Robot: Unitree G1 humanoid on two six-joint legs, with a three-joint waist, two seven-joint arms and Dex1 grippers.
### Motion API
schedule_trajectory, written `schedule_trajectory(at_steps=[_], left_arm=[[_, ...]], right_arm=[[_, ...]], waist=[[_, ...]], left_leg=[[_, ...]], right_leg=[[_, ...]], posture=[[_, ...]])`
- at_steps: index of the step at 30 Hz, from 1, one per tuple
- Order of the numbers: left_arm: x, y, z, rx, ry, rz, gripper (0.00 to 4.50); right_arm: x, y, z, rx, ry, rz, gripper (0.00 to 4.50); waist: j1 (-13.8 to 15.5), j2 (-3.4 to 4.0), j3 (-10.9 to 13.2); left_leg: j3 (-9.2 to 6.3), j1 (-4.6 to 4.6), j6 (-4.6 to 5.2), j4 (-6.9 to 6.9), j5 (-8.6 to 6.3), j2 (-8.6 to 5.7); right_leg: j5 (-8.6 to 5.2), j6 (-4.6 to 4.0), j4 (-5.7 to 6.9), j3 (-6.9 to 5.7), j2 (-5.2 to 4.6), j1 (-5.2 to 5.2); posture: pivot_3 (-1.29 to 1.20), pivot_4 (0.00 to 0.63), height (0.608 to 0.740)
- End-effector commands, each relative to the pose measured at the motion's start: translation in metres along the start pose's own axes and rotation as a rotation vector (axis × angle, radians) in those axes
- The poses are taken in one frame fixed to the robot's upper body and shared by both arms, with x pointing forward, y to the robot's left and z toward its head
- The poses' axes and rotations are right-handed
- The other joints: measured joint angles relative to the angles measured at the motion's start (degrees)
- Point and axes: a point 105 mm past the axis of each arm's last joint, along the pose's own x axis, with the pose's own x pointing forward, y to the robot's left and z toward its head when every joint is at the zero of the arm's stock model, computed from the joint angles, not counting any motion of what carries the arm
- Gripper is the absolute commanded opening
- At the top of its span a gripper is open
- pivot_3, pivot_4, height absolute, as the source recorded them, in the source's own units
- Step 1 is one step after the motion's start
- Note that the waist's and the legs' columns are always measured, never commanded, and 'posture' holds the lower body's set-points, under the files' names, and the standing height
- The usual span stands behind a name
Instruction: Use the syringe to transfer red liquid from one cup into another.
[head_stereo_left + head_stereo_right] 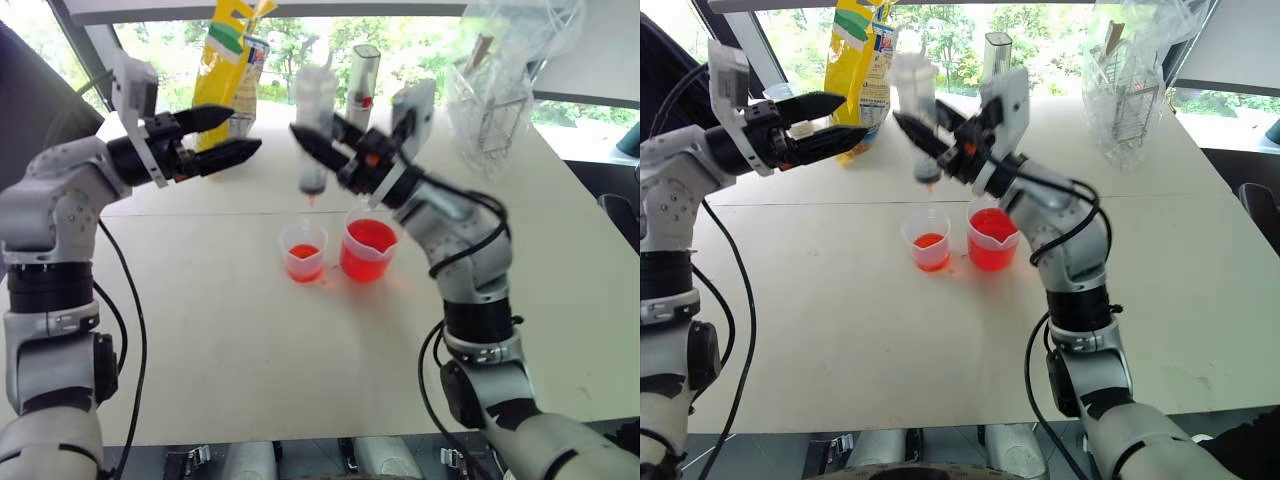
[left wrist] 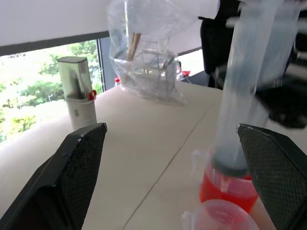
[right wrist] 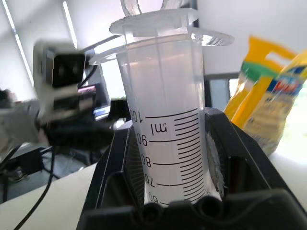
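Overhead, one white bench [image 1: 250, 350] carries everything. Largest on it is a single crinkled clear bag [image 1: 500, 70] around a wire rack, far beyond the right jaws. One yellow packet [image 1: 228, 70] stands behind the left jaws, and one tall white-grey bottle [image 1: 362, 75] with a red tab stands just behind the right jaws.

One syringe [image 1: 314, 130] hangs upright, its barrel clenched between the right gripper [image 1: 318, 140] jaws, ring-ended plunger above them and red-stained tip below them. In the right wrist view the printed graduations run up between the two black fingers [image 3: 122, 172].

Two clear cups sit side by side beneath the jaws. The larger beaker [image 1: 368, 250], with its pouring lip, lies under the right wrist and is roughly half full of red liquid [image 1: 366, 262]. The smaller cup [image 1: 303, 252] stands just beside it, directly under the syringe tip, holding a shallow layer of the same red.

The left gripper [image 1: 225, 138] has its jaws released and spread, holding nothing, level with the syringe barrel and apart from it.
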Motion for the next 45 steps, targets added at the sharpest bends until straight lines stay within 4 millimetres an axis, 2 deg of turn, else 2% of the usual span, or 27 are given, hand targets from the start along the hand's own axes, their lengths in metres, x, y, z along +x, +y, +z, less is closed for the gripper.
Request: schedule_trajectory(at_steps=[1,4,8,10,13,19,24,29,30,36,37,40,43,45], left_arm=[[-0.002,-0.012,0.007,0.055,-0.006,-0.031,4.47],[0.0,-0.022,-0.002,0.049,0.014,-0.071,4.47],[0.003,-0.03,-0.007,0.052,0.027,-0.1,4.47],[0.004,-0.032,-0.008,0.056,0.03,-0.108,4.47],[0.007,-0.035,-0.01,0.059,0.031,-0.114,4.47],[0.009,-0.045,-0.011,0.055,0.02,-0.143,4.47],[0.009,-0.049,-0.013,0.054,0.019,-0.142,4.47],[0.008,-0.053,-0.018,0.045,0.029,-0.143,4.47],[0.008,-0.054,-0.018,0.043,0.031,-0.143,4.47],[0.008,-0.056,-0.02,0.03,0.032,-0.137,4.5],[0.008,-0.056,-0.021,0.027,0.033,-0.139,4.5],[0.007,-0.057,-0.023,0.022,0.045,-0.137,4.5],[0.002,-0.056,-0.027,0.022,0.064,-0.126,4.5],[-0.003,-0.054,-0.028,0.024,0.079,-0.118,4.5]], right_arm=[[-0.012,-0.018,0.036,-0.049,-0.032,-0.066,1.37],[-0.032,-0.049,0.039,-0.08,0.124,-0.184,1.37],[-0.056,-0.078,0.025,0.03,0.324,-0.321,1.37],[-0.072,-0.095,0.006,0.1,0.452,-0.431,1.37],[-0.102,-0.112,-0.033,0.174,0.707,-0.567,1.37],[-0.135,-0.111,-0.082,0.3,1.008,-0.618,1.37],[-0.153,-0.107,-0.105,0.343,1.148,-0.643,1.37],[-0.164,-0.102,-0.122,0.352,1.216,-0.64,1.37],[-0.166,-0.102,-0.124,0.355,1.223,-0.644,1.37],[-0.168,-0.1,-0.124,0.366,1.217,-0.637,4.23],[-0.167,-0.1,-0.122,0.364,1.212,-0.632,4.45],[-0.162,-0.101,-0.107,0.296,1.175,-0.597,4.45],[-0.153,-0.099,-0.075,0.141,1.098,-0.503,4.45],[-0.149,-0.092,-0.056,0.059,1.061,-0.419,4.45]], waist=[[0.03,-0.01,0.0],[0.14,0.0,0.0],[-0.13,-0.01,-0.01],[-0.27,0.0,0.0],[-0.11,0.0,0.0],[-0.13,0.01,0.0],[-0.07,0.01,0.0],[-0.09,0.01,0.0],[-0.08,0.01,0.0],[-0.11,0.01,0.0],[-0.11,0.01,0.0],[-0.07,0.02,0.0],[0.02,0.03,0.01],[0.05,0.07,0.04]], left_leg=[[-0.01,-0.02,0.0,-0.01,0.0,0.0],[-0.02,-0.11,0.0,-0.02,0.0,0.0],[0.01,-0.14,0.0,-0.04,0.0,0.0],[0.08,-0.07,0.01,-0.08,-0.01,0.0],[0.09,0.01,0.01,-0.12,-0.01,0.0],[0.2,-0.32,0.02,-0.12,-0.01,-0.02],[0.19,-0.45,0.03,-0.12,-0.01,-0.02],[0.18,-0.43,0.03,-0.11,-0.01,-0.03],[0.16,-0.43,0.03,-0.11,-0.01,-0.03],[0.16,-0.43,0.02,-0.08,-0.01,-0.04],[0.16,-0.42,0.02,-0.09,-0.01,-0.04],[0.15,-0.42,0.03,-0.11,-0.01,-0.04],[0.14,-0.44,0.02,-0.11,-0.01,-0.04],[0.14,-0.44,0.02,-0.12,-0.01,-0.05]], right_leg=[[0.0,0.0,-0.01,0.0,-0.04,0.0],[0.0,0.0,-0.05,-0.01,-0.07,-0.06],[-0.01,-0.01,-0.09,0.01,-0.09,-0.11],[0.0,-0.01,-0.09,0.1,-0.01,-0.12],[-0.01,-0.03,-0.07,0.17,0.12,-0.11],[0.0,-0.01,-0.08,0.29,0.15,-0.46],[0.0,-0.01,-0.11,0.27,0.15,-0.57],[0.0,0.0,-0.11,0.26,0.18,-0.56],[0.0,0.0,-0.11,0.24,0.18,-0.55],[0.01,0.01,-0.1,0.24,0.18,-0.53],[0.01,0.01,-0.1,0.24,0.18,-0.53],[0.0,0.01,-0.1,0.23,0.19,-0.54],[0.0,0.01,-0.11,0.21,0.18,-0.54],[0.0,0.02,-0.12,0.2,0.15,-0.54]], posture=[[0.0,0.15,0.74],[0.0,0.15,0.74],[0.0,0.15,0.74],[0.0,0.15,0.74],[0.0,0.15,0.74],[0.0,0.15,0.74],[0.0,0.15,0.74],[0.0,0.15,0.74],[0.0,0.15,0.74],[0.0,0.15,0.74],[0.0,0.15,0.74],[0.0,0.15,0.74],[0.0,0.15,0.74],[0.0,0.15,0.74]])
